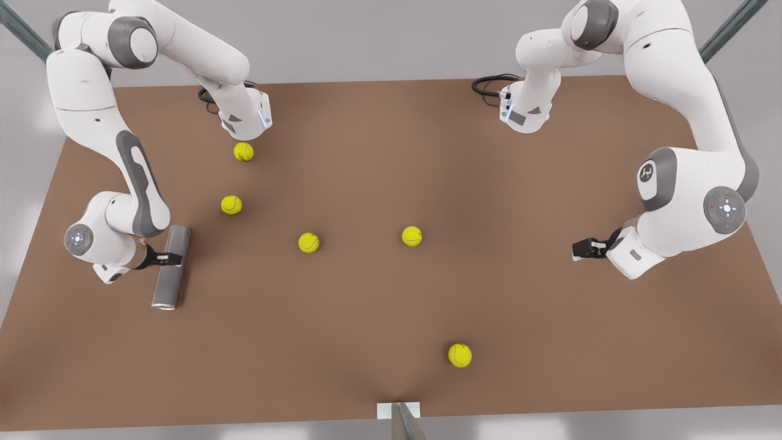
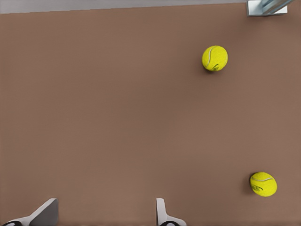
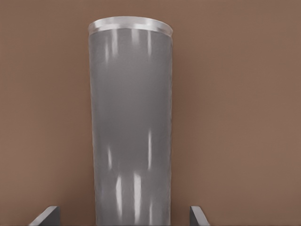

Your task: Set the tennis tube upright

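Observation:
The tennis tube (image 1: 166, 284) is a dark grey cylinder with a lighter rim, lying on its side on the brown table (image 1: 550, 342) at the front view's left. My right gripper (image 1: 173, 259) sits over the tube's middle, open. In the right wrist view the tennis tube (image 3: 131, 117) runs between the right gripper's (image 3: 122, 214) two fingertips (image 3: 47, 215), with a gap on each side. At the front view's right my left gripper (image 1: 580, 249) hangs open above bare table, and the left wrist view shows the left gripper (image 2: 104, 214) with nothing between its fingers.
Several yellow tennis balls lie loose: two (image 1: 243, 151) (image 1: 231, 205) beyond the tube, two (image 1: 308, 242) (image 1: 412, 236) mid-table, one (image 1: 459, 355) near the front edge. A white post base (image 1: 398, 409) stands at that edge. Both arm bases (image 1: 244, 119) (image 1: 525, 113) stand at the far edge.

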Available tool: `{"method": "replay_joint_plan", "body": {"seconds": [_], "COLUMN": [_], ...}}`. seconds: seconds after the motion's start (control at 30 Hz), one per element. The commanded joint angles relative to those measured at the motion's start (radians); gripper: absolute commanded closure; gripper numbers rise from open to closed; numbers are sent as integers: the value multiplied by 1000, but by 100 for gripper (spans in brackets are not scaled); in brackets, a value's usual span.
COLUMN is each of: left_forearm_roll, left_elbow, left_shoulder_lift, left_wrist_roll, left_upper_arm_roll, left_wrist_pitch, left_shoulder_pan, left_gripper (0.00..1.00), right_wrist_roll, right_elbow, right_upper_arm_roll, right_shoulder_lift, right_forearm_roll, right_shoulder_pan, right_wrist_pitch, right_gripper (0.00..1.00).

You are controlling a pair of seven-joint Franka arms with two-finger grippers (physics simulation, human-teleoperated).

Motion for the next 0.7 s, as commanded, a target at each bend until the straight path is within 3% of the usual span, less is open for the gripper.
{"method": "replay_joint_plan", "body": {"seconds": [0.0,0.67], "left_forearm_roll": [0,-1], "left_elbow": [1,0], "left_shoulder_lift": [6,26], "left_wrist_roll": [0,0], "left_upper_arm_roll": [0,0], "left_wrist_pitch": [0,8], "left_shoulder_pan": [0,0], "left_gripper": [1,1], "right_wrist_roll": [0,-8], "right_elbow": [-3,-78], "right_upper_arm_roll": [0,0], "right_shoulder_lift": [0,43], "right_forearm_roll": [0,-25], "right_shoulder_pan": [-1,-23], "right_wrist_pitch": [2,123], "right_gripper": [0,0]}}
